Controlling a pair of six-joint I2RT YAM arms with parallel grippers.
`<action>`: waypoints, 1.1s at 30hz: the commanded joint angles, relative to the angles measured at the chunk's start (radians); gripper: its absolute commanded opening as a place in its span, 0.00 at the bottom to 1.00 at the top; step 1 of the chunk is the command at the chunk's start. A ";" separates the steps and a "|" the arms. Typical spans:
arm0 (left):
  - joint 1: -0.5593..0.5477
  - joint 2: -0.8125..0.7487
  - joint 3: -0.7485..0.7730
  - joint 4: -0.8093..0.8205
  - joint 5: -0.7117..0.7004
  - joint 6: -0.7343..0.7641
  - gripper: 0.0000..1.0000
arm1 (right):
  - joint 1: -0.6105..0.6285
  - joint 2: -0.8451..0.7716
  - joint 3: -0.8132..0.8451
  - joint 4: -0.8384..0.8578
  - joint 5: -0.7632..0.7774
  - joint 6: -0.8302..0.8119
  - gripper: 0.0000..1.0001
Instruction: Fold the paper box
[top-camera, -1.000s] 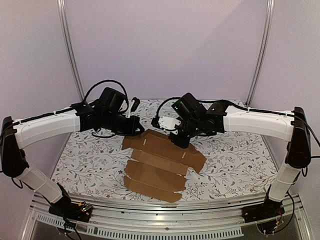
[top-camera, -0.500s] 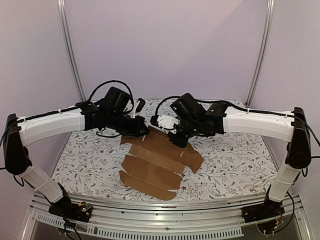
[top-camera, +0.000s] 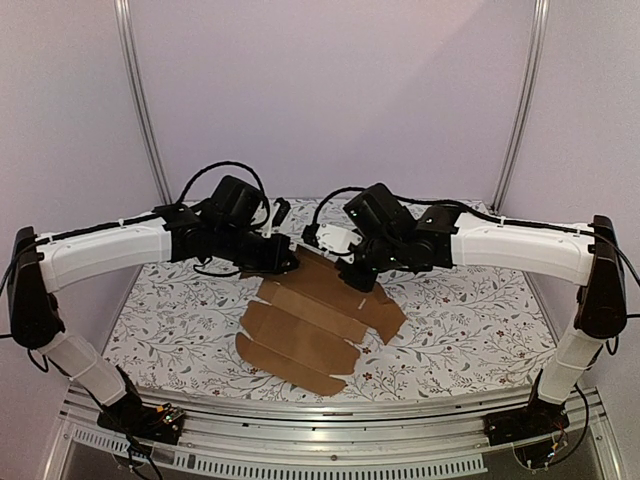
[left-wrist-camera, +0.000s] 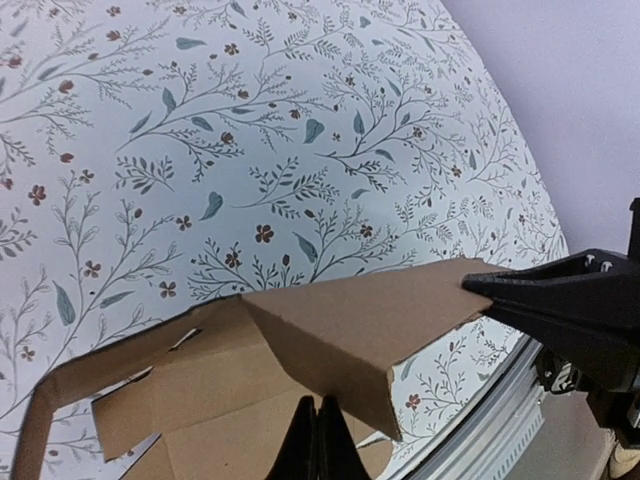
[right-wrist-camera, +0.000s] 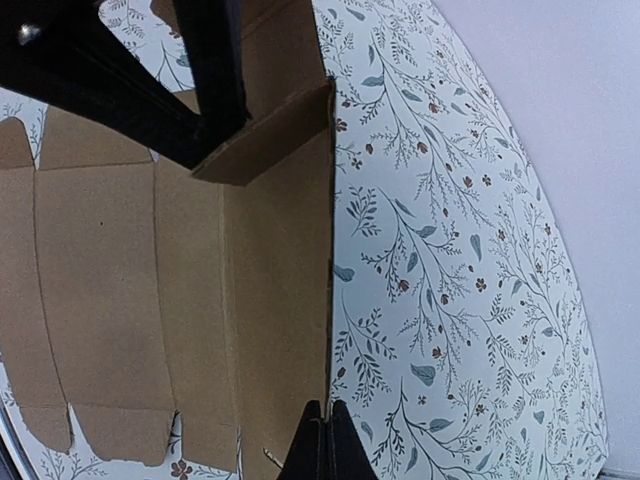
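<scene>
The left tool is pressed fully together, and its tips appear to pinch the lower edge of a raised flap of the paper box, low in the left wrist view. The right tool is likewise closed tight, nipping the sheet's long right-hand edge at the bottom of its own view. The box is a flat die-cut brown sheet at the middle of the top view, mostly lying on the floral-covered bench. It looks light and thin. Each panel seems stiff, bending only at creases, and the sheet may slide on the bench or slip from a pinch. It is best held on flap edges close to a crease, away from the small tabs, which would crumple.
</scene>
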 joint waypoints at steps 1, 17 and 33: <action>-0.005 -0.035 0.009 -0.050 -0.064 0.024 0.00 | 0.012 -0.016 -0.019 0.025 0.064 0.025 0.00; 0.011 -0.132 -0.206 -0.038 -0.271 0.009 0.00 | 0.012 0.021 -0.016 0.039 0.075 0.072 0.00; 0.034 -0.134 -0.305 0.176 -0.427 0.008 0.00 | 0.011 -0.004 -0.041 0.050 -0.020 0.121 0.00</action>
